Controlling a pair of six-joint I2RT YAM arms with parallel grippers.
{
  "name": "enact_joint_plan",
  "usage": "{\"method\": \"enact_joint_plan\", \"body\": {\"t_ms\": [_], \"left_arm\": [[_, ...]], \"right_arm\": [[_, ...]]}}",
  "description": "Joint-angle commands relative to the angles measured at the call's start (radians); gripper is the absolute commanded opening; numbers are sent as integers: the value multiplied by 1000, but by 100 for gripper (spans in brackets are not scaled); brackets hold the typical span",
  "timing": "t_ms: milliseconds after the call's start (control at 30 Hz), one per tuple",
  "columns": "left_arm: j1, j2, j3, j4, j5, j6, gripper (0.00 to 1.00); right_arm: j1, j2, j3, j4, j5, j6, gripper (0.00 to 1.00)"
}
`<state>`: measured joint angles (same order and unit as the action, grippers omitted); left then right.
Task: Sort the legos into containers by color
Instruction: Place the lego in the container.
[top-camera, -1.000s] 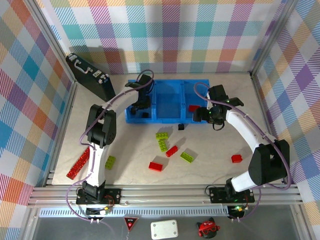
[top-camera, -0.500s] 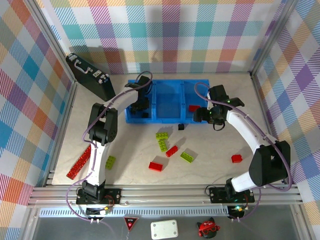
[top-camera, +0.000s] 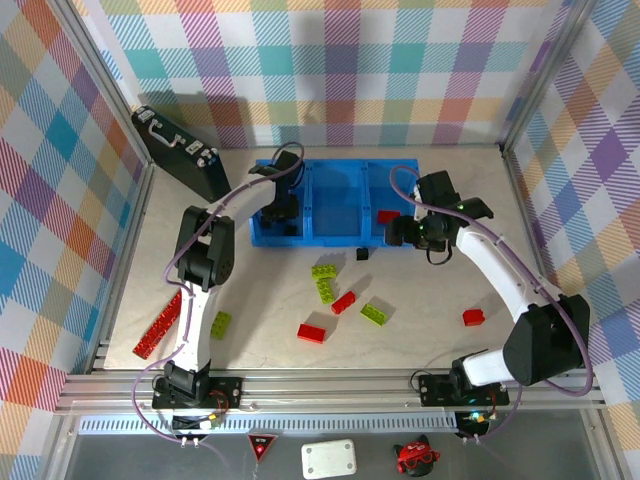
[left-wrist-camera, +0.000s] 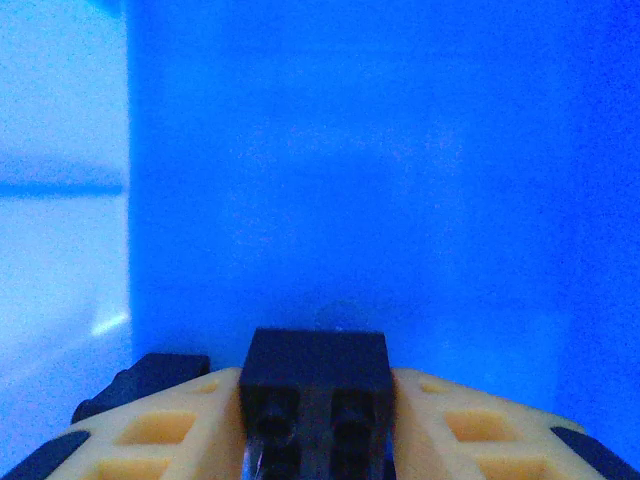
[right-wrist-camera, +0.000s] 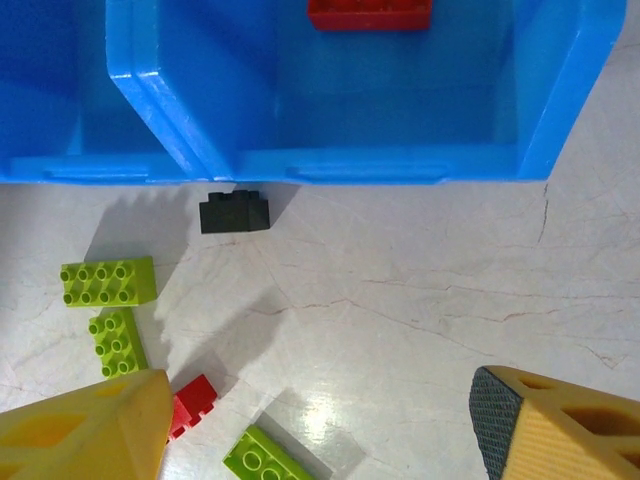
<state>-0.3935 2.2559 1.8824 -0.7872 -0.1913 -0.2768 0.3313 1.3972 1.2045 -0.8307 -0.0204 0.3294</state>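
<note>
Pale veined worktop (top-camera: 430, 345) runs between checked walls, and loose bricks lie on it on the near side of both hands. Closest to the arm bases, a long red plate (top-camera: 157, 327) and a lone lime brick (top-camera: 220, 324) lie well short of the left hand (top-camera: 283, 215) and off to its left. A flat red brick (top-camera: 311, 333) and an outer red brick (top-camera: 473, 317) lie well short of the right hand (top-camera: 398, 232), one to each side of it. That right hand hovers over the worktop with its fingers (right-wrist-camera: 520, 430) spread wide and nothing between them. Beneath it and to its left lie a small red brick (right-wrist-camera: 195, 403) and three lime bricks (right-wrist-camera: 108, 282). Just ahead, a loose black brick (right-wrist-camera: 234, 213) sits on the worktop, just beside the front wall of the blue bin (right-wrist-camera: 380, 165). Farther ahead of this hand, a binned red brick (right-wrist-camera: 369, 12) rests in the right compartment. The left hand reaches down into the left compartment, and its yellow fingers (left-wrist-camera: 470, 430) press on both sides of a held black brick (left-wrist-camera: 315, 365) close to the blue wall. Beyond and to the left of that hand, a black briefcase (top-camera: 180, 152) leans at the wall.
</note>
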Motion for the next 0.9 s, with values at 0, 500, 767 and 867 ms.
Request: {"method": "enact_joint_plan", "body": {"t_ms": [0,500,767,867], "left_arm": [[7,-77,5,-27,19,-15,42],[7,-254,-96,-53,28,2,43],[16,-421,-230,-103,19,27,43],[32,-479,-277,-130,19,43,43]], "right_arm": [[13,-30,28,-25,-12,19,79],[110,-23,38,-28,-10,65,79],[202,10,41,-16,6,100,78],[244,38,47,-15,20,113,78]]}}
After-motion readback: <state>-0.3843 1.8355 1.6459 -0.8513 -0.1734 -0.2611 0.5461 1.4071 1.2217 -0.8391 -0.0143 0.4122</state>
